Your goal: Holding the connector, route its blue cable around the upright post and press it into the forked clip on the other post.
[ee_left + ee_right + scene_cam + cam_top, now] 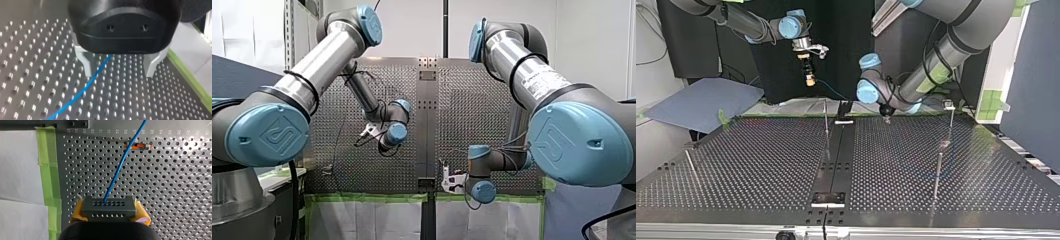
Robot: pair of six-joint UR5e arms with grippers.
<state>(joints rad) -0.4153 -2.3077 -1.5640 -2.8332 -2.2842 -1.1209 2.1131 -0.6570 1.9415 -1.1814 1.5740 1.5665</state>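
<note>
**One grasp made, routing undone**

Above the perforated table (761,165), my right gripper (109,213) pinches the connector (108,206); my left gripper (118,74) hangs spread, low over the blue cable (79,92). By my reading it rounds no upright post (826,125) yet and sits outside the forked clip (949,105).

Bright, even light. Glare whitens the tabletop (195,145) in the right wrist view; my right hand (119,73) looms blurred against the lens.
</note>
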